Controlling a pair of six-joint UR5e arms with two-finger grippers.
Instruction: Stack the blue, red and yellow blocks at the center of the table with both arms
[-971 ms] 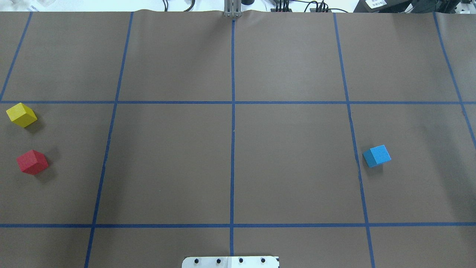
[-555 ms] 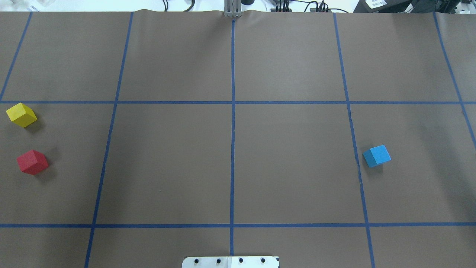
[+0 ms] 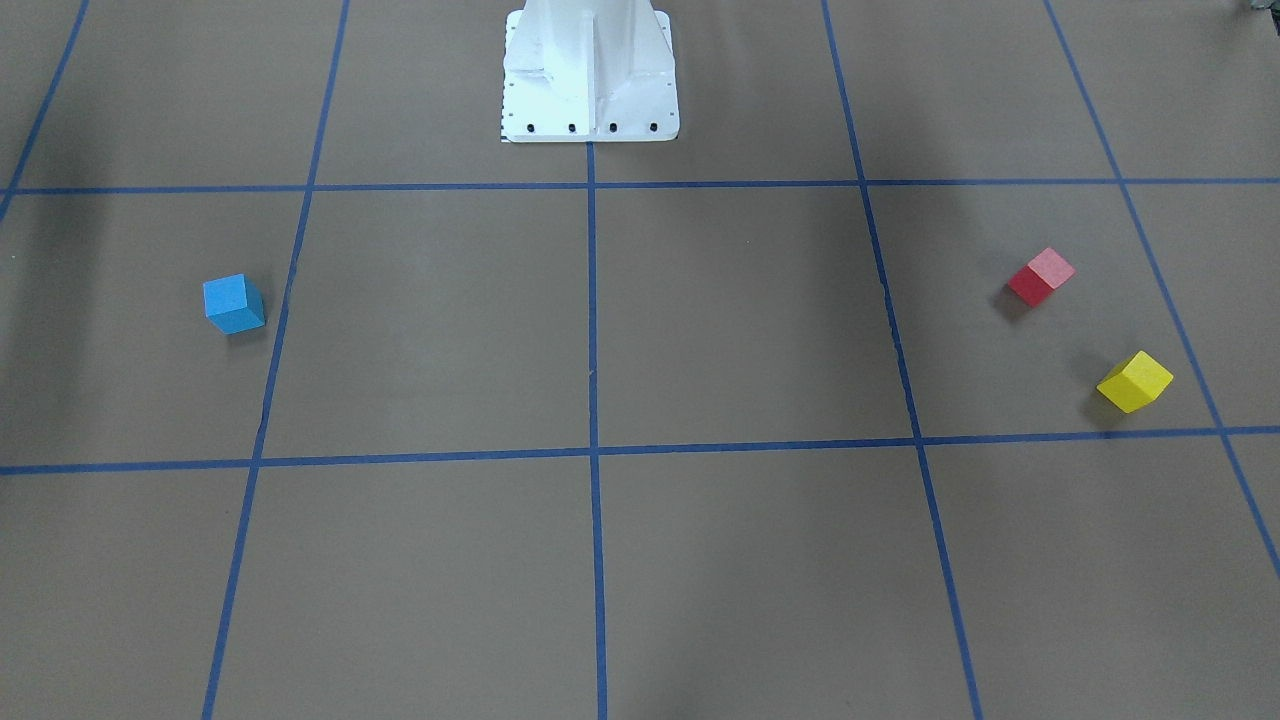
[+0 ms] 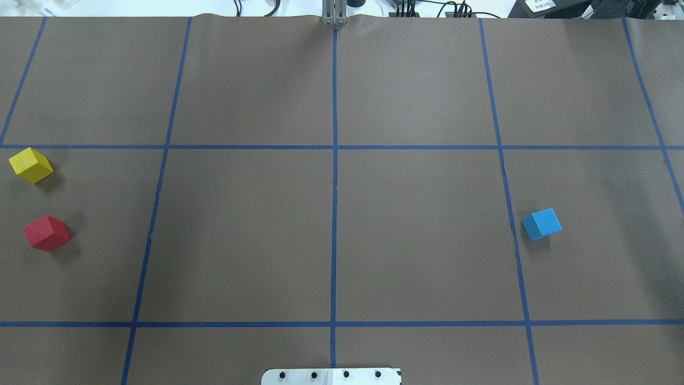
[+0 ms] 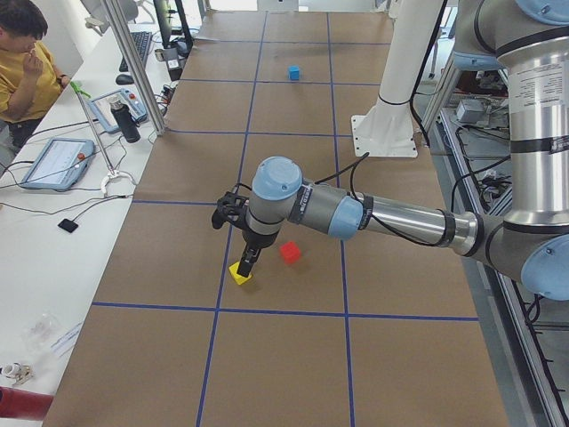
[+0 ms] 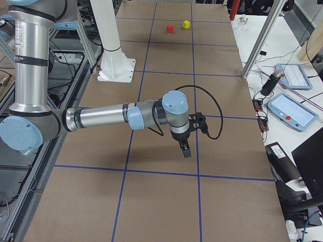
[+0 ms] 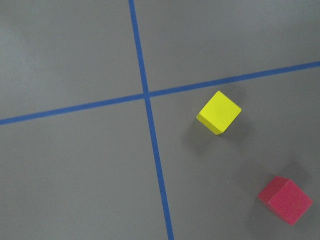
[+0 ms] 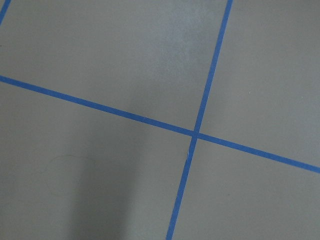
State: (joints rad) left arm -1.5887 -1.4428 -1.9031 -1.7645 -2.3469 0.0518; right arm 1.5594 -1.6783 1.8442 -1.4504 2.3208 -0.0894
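The left gripper hung above the yellow block by the table's left edge, with the red block near it but apart. The right gripper hung toward the right edge, with the blue block out of its wrist view. Whether either gripper was released or clenched could not be told.

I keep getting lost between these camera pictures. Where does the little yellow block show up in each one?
Front-facing: yellow block at the right, just below mid-height.
Overhead: yellow block at the far left edge, above mid-height.
Exterior left: yellow block left of centre.
Exterior right: yellow block near the top, right of centre.
Left wrist: yellow block right of centre.
Right wrist: not in it.
Landmark: the red block, close by but apart.
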